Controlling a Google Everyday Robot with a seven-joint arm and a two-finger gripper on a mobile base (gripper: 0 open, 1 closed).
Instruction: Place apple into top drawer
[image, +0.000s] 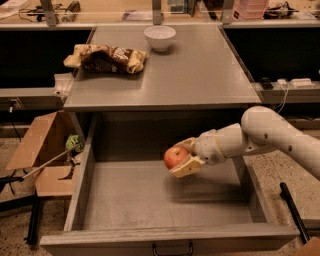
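The apple (174, 156) is small, round and red-orange. My gripper (183, 158) is shut on it, with one cream finger above and one below. It holds the apple inside the open top drawer (80, 192), near the back, a little above the flat grey bottom. The white arm reaches in from the right over the drawer's right wall. The drawer is wide and grey with tall side walls and a small dark handle (172, 249) at the front.
A grey counter top (200, 75) lies above the drawer with a white bowl (160, 37) and a crumpled snack bag (106, 58) on it. An open cardboard box (42, 152) stands on the floor to the left. A dark bar (295, 210) lies at the right.
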